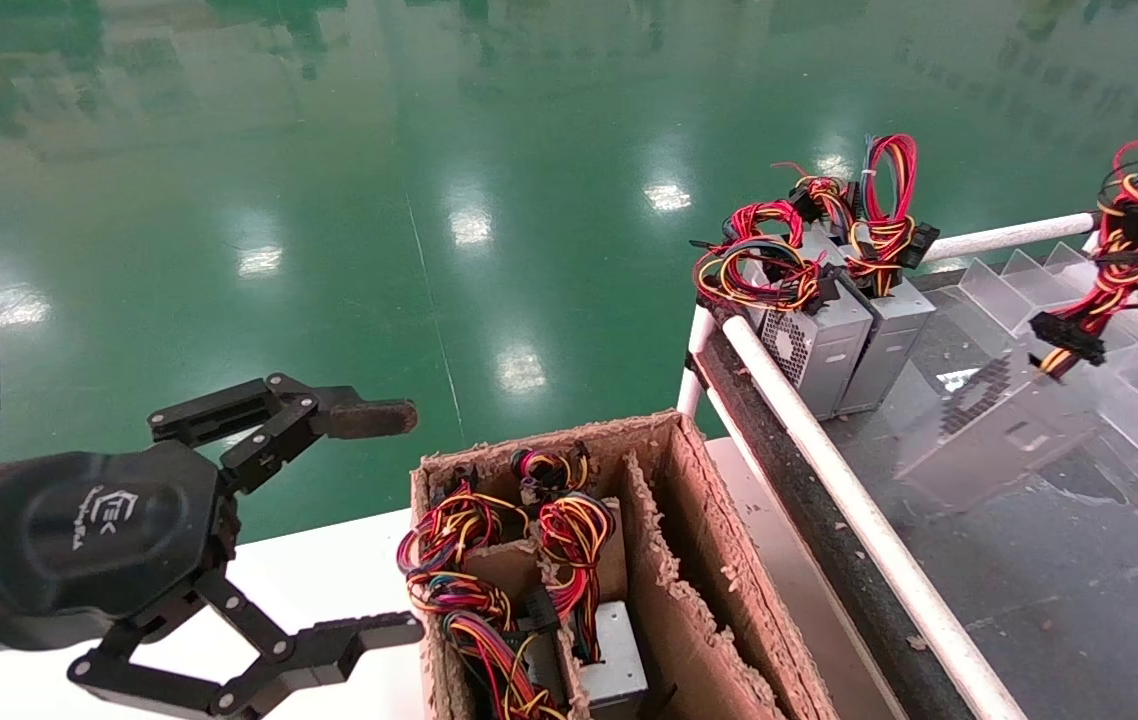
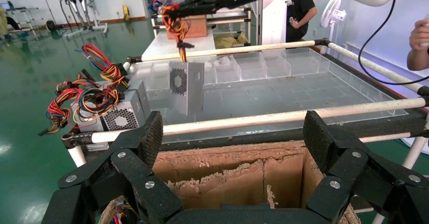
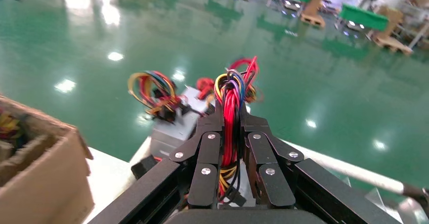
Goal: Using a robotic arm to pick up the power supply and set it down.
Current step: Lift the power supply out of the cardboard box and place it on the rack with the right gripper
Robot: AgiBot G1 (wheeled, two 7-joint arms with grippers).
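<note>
The right black linkage-finger gripper [image 3: 230, 133] is clamped on the wire bundle of a silver-grey metal power supply [image 1: 999, 425], hanging above the clear-partitioned tray [image 1: 1079, 560] near its front rail. The left gripper [image 1: 399, 520], fingers spread, idles beside the cardboard box [image 1: 719, 560].

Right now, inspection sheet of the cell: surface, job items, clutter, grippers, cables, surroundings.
Surface: dark tray edged by white rails, clear dividers at its far side.
Job's things: power supply hanging by its wires above the tray; a few more stand at the tray's corner.
Clutter: cardboard box holding more supplies.
Grippers: right gripper shut on the wires; left gripper open, beside the box.
Cables: wires bunched in the right fingers.
Surroundings: green floor; people beyond the tray in the left wrist view.
</note>
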